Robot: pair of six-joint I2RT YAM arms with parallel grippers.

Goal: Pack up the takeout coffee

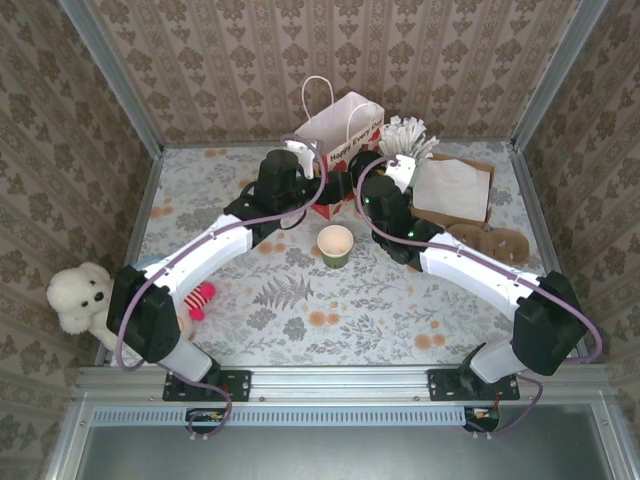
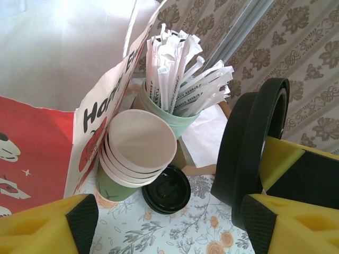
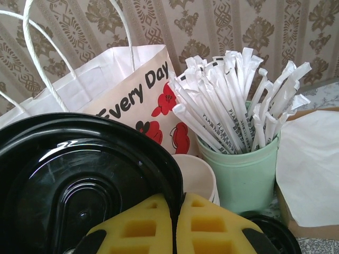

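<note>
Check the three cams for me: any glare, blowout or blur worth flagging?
Top view: even, soft light, only faint shadows on the table, nothing blurred. Left wrist view: the top-left corner is washed out to near white. Right wrist view: bright glare streaks on the black lid pinched in the right gripper; the stirrers behind it are sharp.

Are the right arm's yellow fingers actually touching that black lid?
Touching. The right wrist view shows the right fingers pinched shut on the rim of the black lid.
</note>
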